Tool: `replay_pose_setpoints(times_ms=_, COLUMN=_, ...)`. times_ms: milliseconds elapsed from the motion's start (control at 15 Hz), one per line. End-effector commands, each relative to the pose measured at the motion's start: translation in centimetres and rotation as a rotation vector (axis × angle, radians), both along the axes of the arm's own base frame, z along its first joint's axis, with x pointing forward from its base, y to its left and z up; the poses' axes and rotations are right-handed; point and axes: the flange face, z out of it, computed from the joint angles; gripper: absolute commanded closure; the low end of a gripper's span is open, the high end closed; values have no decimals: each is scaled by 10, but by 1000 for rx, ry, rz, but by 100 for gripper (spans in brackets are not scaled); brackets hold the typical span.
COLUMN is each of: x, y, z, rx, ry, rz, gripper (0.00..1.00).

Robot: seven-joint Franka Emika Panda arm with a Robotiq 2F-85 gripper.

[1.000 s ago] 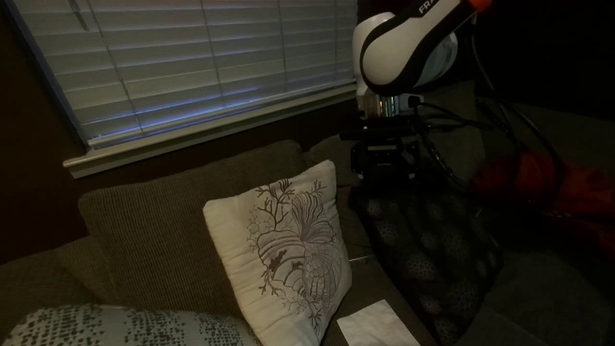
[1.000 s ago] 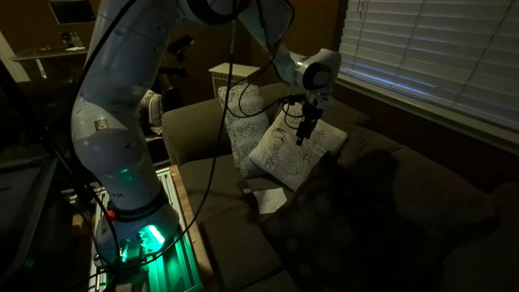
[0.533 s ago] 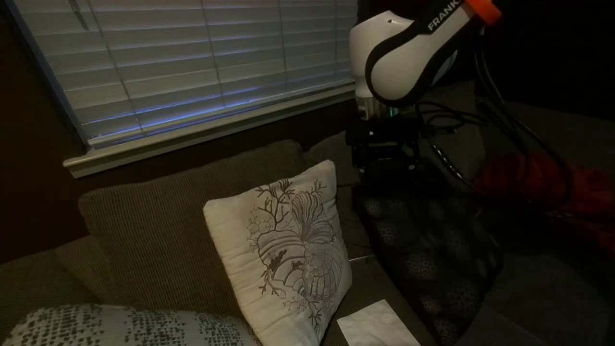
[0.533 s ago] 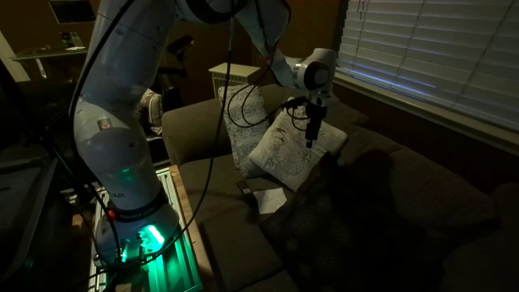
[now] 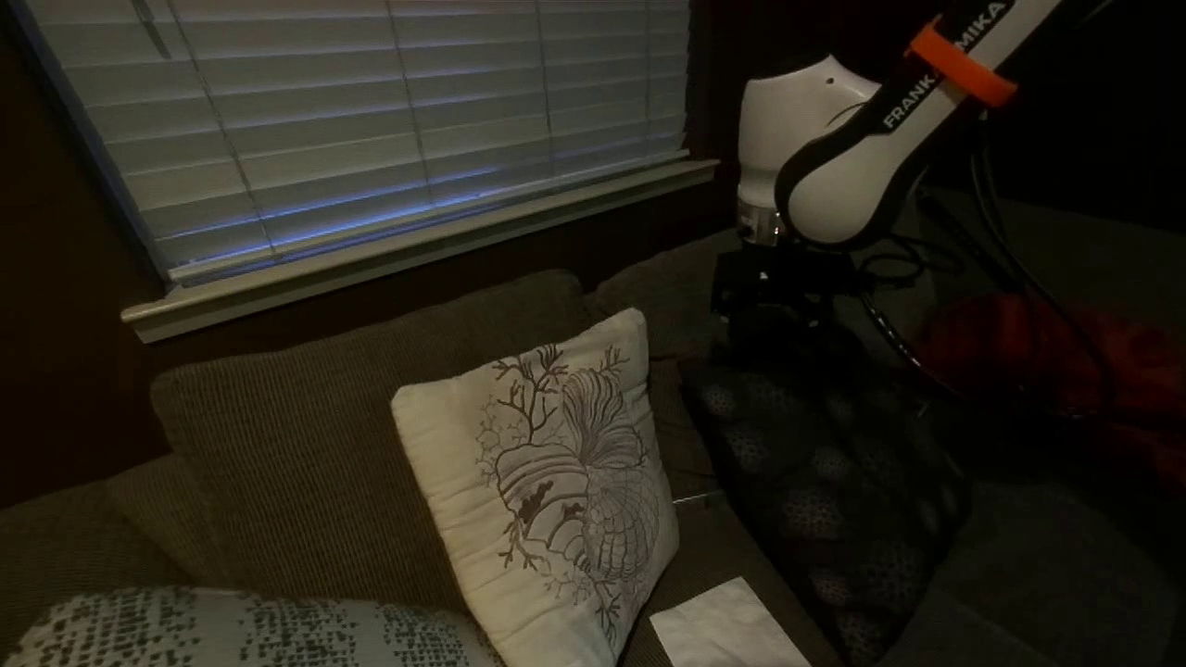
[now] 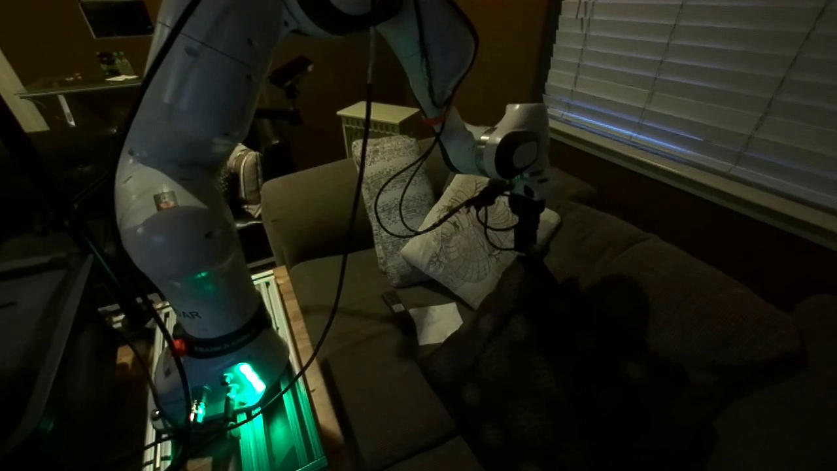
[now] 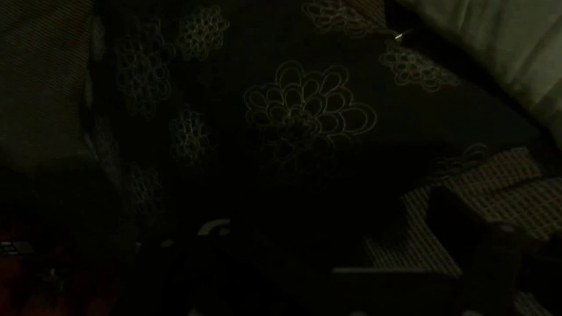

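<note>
Gripper (image 6: 525, 246) stood wide and pointed down at the dark pillow (image 5: 825, 500), which was on the sofa (image 6: 386, 392); whether they touched, I could not tell. Just beside this pillow leaned the white pillow (image 5: 547, 482). Near it were paper (image 6: 437, 323) and a remote (image 6: 393, 302). Farther away, blinds (image 5: 371, 120) hung above a sill (image 5: 417, 245).
</note>
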Motion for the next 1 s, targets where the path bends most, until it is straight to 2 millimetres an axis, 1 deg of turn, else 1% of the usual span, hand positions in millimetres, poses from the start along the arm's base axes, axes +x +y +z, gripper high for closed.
replay_pose_setpoints(times_ms=0, x=-13, y=-28, z=-8, rx=12, ry=-36, rz=-20, gripper=0)
replay_pose_setpoints(times_ms=200, x=-12, y=-52, z=-21, rx=-21, ry=-20, rz=-18, gripper=0)
replay_pose_setpoints(times_ms=467, x=-9, y=-76, z=-36, rx=-16, ry=-9, rz=21, gripper=0)
replay_pose_setpoints(times_ms=733, x=-3, y=-93, z=-52, rx=-7, ry=23, rz=68, gripper=0)
replay_pose_setpoints(times_ms=933, x=7, y=-99, z=-55, rx=-5, ry=-18, rz=76, gripper=0)
